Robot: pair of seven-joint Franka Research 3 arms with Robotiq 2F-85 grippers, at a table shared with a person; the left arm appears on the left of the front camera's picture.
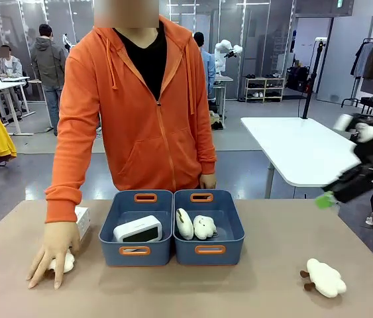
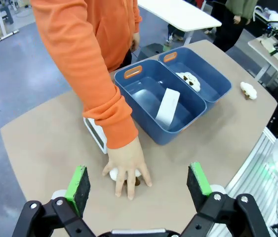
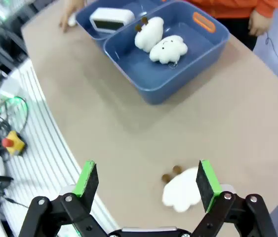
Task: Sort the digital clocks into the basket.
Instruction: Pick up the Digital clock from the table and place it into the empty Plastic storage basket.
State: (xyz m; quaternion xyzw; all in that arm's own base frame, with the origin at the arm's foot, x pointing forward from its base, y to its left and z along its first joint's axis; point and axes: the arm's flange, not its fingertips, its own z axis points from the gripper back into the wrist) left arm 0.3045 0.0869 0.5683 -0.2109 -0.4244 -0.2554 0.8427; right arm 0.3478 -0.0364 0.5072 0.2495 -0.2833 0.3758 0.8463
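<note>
One digital clock (image 1: 138, 230) lies inside the basket (image 1: 114, 255), the left of two blue bins in the front view. It leans back with its dark display turned toward the robot's side, its long axis running left to right across the bin. The second clock (image 1: 83, 221) stands on edge on the desk (image 1: 226, 291) just left of the basket. Its long axis runs near to far and its display faces the desk's left end, partly behind the person's sleeve (image 1: 63, 199). The person's hand (image 1: 52, 255) rests flat on a plush toy (image 1: 68, 263). Two plush toys (image 1: 204, 227) sit in the other bin (image 1: 239, 246), and a loose plush (image 1: 325, 277) lies on the desk at right. The left gripper (image 2: 139, 177) hangs above the hand, jaws wide apart. The right gripper (image 3: 147, 178) hovers over the loose plush, jaws also apart.
</note>
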